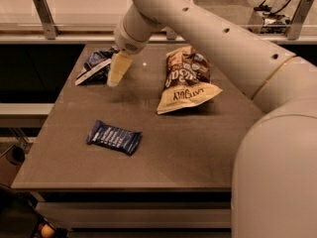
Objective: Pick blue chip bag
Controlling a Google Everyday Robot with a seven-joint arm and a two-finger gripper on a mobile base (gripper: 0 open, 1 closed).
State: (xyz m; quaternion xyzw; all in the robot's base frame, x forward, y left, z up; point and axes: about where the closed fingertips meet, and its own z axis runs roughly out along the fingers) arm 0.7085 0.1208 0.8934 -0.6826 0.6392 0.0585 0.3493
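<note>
Nearest the camera, the white arm [277,172] filled the lower right. On the brown tabletop [198,148], a flat blue packet [114,138] lay toward the front left. Farther back, right of centre, a tan-and-brown bag [185,81] lay with its printing upside down. Beyond, the pincer [114,79] pointed downward just beside the right edge of the blue chip bag [95,65]. Contact could not be judged, but the pincer was wide open. The bag lay crumpled at the tabletop's far left corner.
</note>
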